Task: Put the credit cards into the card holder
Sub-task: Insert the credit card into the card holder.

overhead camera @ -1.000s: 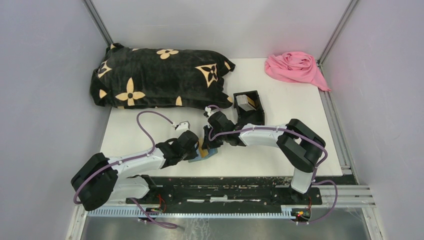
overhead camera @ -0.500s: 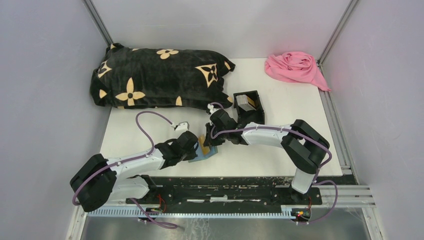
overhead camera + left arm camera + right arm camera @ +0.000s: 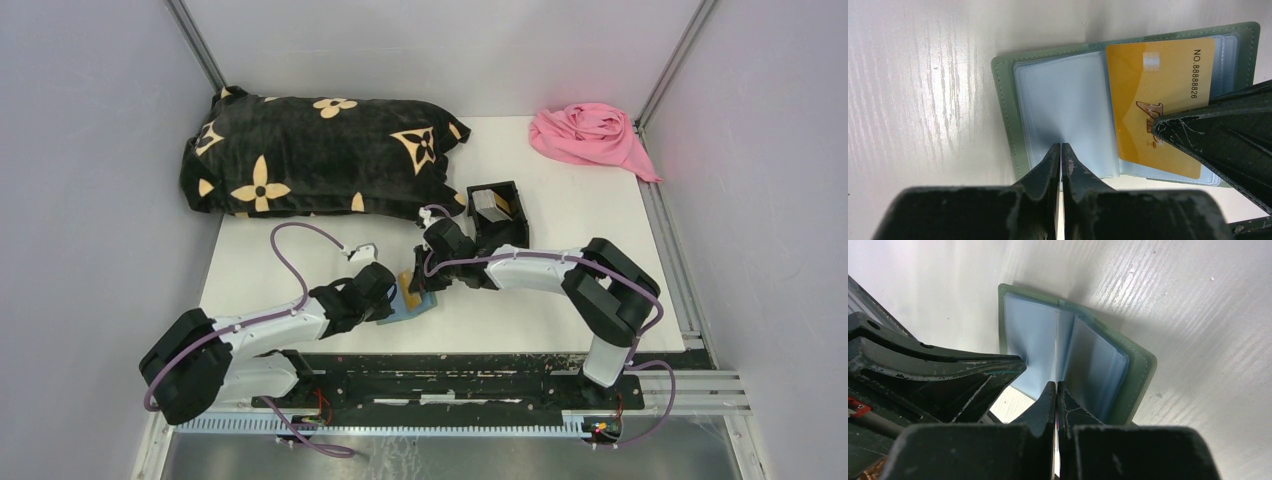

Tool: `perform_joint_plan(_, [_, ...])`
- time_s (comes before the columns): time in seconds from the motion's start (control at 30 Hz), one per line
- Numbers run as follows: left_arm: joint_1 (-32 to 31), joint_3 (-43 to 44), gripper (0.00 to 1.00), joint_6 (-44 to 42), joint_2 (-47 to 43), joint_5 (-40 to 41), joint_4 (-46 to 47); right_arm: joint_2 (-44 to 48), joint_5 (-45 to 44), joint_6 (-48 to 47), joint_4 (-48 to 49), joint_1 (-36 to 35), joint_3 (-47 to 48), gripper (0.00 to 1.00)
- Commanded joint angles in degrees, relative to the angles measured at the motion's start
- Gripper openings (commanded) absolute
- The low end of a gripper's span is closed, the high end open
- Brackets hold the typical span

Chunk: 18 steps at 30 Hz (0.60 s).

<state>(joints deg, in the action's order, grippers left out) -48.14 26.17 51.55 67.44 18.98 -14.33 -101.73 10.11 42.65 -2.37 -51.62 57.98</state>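
**Left gripper** [image 3: 1061, 150]: the fingers were drawn together to a narrow slit. Their tips sat on a clear sleeve of the open card holder [image 3: 1004, 115], apparently nipping that leaf, though the view was too close to be sure. The judged purpose was to steady the holder and keep a pocket open.

**Card holder**: it lay spread on the table [image 3: 923, 75], directly under and ahead of these fingertips, with the green cover down and the pale sleeves up.

**Yellow credit card** [image 3: 1148, 95]: it was held just right of the left fingertips, over the holder's right half, numbered face showing. Part of its right edge was hidden behind a finger of the right gripper.

**Right gripper** [image 3: 1056, 389]: the fingers were closed on the card, seen edge-on as a thin pale line running from the fingertips towards the holder's spine. The card was gripped at its rear, so the leading edge was free to enter a slot. Insertion was judged begun, with the card not yet seated.

**Black box** [image 3: 497, 232]: it stood beyond the right fingers and held further cards [image 3: 488, 205].
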Motion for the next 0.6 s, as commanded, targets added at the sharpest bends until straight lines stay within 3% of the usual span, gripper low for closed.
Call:
perform_joint_plan(0.0, [-0.2, -0.6, 0.10, 0.2, -1.0, 1.8, -3.3, 0.3, 2.2, 2.0, 4.8, 0.4, -0.8, 0.01])
perform_joint_plan(0.57, [-0.2, -1.4, 0.10, 0.6, -2.5, 1.2, -5.6, -0.9, 5.5, 6.1, 10.2, 2.4, -3.6, 0.01])
